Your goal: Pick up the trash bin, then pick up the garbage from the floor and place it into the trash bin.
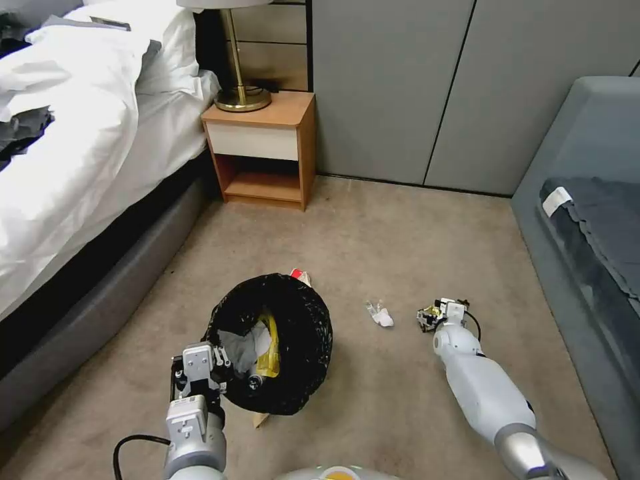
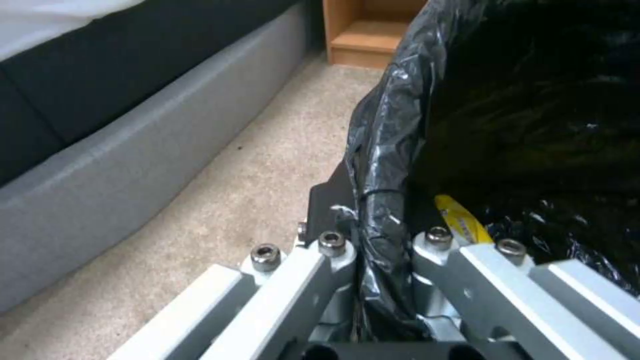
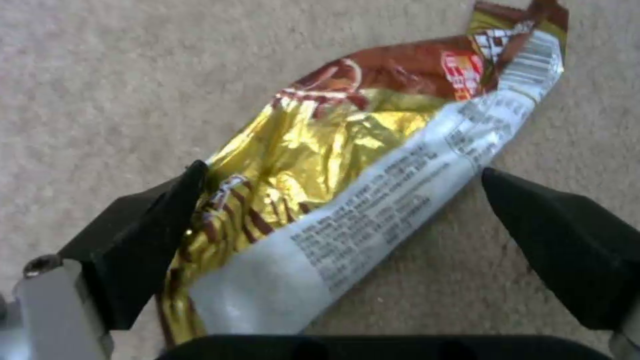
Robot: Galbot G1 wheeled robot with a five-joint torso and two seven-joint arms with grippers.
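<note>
The trash bin (image 1: 303, 347), lined with a crinkly black bag, hangs tilted above the carpet with my left gripper (image 1: 223, 365) shut on its near rim (image 2: 383, 200). A yellow wrapper (image 2: 460, 220) and grey-white scraps (image 1: 243, 347) lie inside it. My right gripper (image 3: 343, 172) is low over the floor and open, with one black finger on each side of a shiny gold-and-brown snack wrapper (image 3: 347, 150), seen small in the head view as wrapper (image 1: 430, 313). A crumpled white tissue (image 1: 381, 315) lies on the carpet between bin and right gripper. A red-and-white carton (image 1: 301, 275) peeks out behind the bin, and brown paper (image 1: 260, 419) shows under it.
The bed (image 1: 73, 160) with its grey base runs along the left. A wooden nightstand (image 1: 263, 143) with a brass lamp stands at the back. A grey sofa (image 1: 587, 220) borders the right side. Open carpet lies between them.
</note>
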